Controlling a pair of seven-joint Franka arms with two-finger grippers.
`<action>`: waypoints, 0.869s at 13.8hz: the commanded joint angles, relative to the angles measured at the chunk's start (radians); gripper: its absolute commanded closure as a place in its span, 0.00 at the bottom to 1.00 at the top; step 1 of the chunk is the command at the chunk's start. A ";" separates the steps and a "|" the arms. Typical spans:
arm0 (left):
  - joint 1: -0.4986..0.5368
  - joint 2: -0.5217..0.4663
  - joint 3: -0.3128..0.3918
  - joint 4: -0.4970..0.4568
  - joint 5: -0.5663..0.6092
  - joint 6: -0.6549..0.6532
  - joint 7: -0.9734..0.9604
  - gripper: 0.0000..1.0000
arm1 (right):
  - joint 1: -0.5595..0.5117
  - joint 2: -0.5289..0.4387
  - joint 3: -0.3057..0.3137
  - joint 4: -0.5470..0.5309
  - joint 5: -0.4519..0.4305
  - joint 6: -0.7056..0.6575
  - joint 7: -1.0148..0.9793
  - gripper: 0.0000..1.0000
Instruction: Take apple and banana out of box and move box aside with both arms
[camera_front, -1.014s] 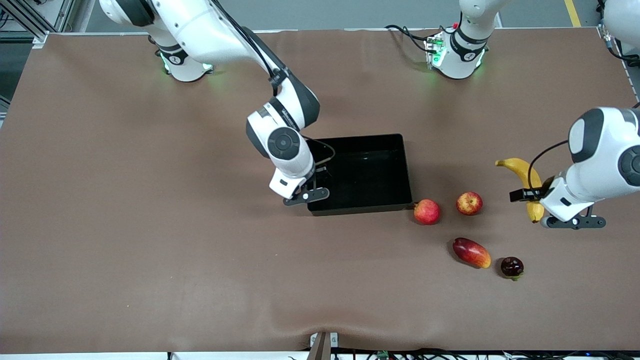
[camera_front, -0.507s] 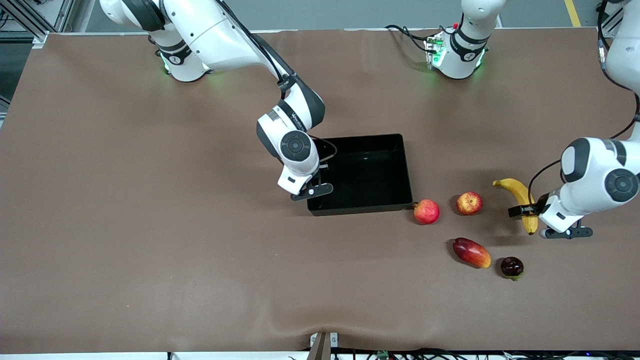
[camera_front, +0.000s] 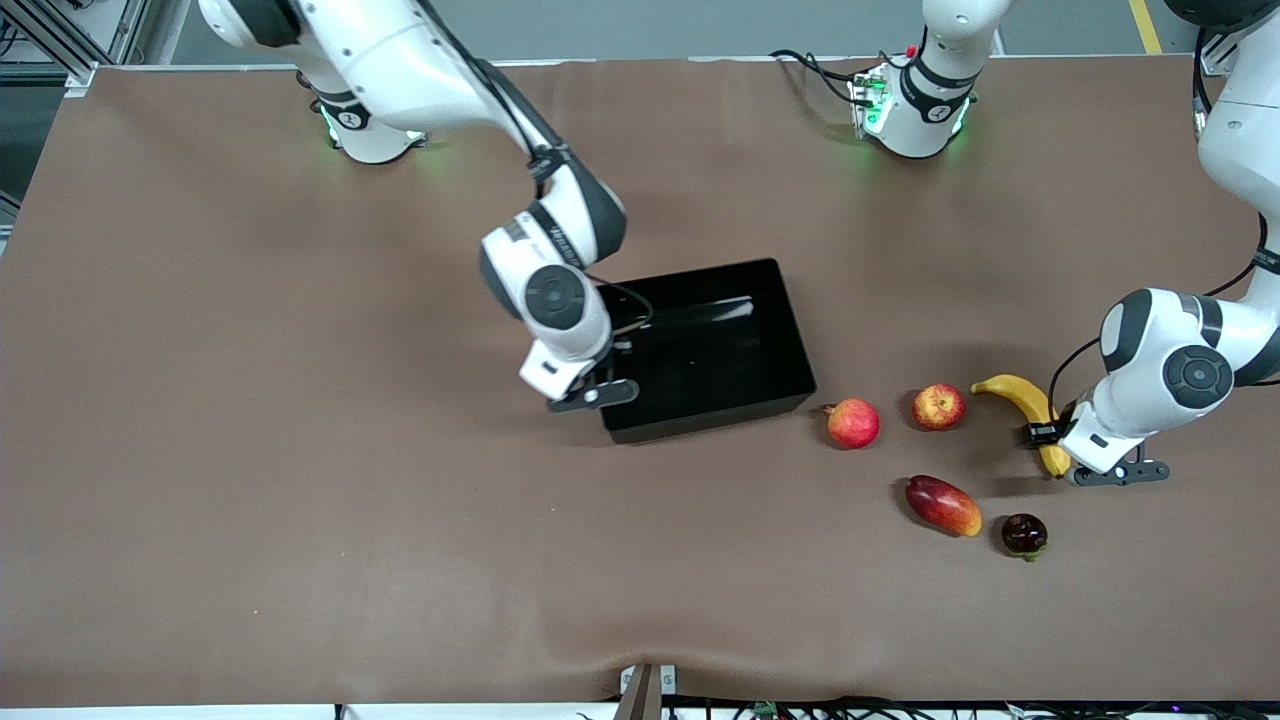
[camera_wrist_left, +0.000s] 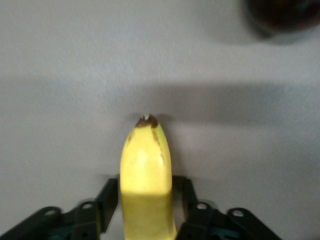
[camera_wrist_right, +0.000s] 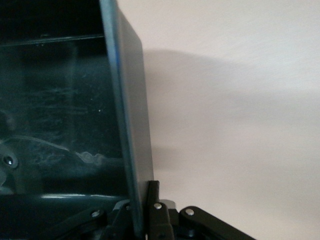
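Already the box (camera_front: 705, 350) is empty, with the apple (camera_front: 938, 407) out on the desk (camera_front: 300, 500) toward my left arm's end. My right pincer (camera_wrist_right: 142, 212) is clenched on the box wall. My left pincer (camera_wrist_left: 145, 212) sits around the banana (camera_wrist_left: 146, 185) lying beside the apple, its grip uncertain; only moving the box aside remains.

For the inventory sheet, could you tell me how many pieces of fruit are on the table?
5: banana at the left gripper, apple beside it, pinkish-red fruit by the box, mango and dark fruit nearest the camera.
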 joint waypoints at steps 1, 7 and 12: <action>0.002 -0.089 -0.061 0.004 0.006 -0.040 0.004 0.00 | -0.144 -0.108 0.019 -0.056 0.003 -0.035 -0.095 1.00; 0.005 -0.128 -0.275 0.327 -0.097 -0.499 0.004 0.00 | -0.519 -0.122 0.019 -0.058 0.003 -0.072 -0.438 1.00; 0.022 -0.276 -0.359 0.414 -0.205 -0.710 0.006 0.00 | -0.822 -0.091 0.017 -0.042 -0.044 -0.077 -0.684 1.00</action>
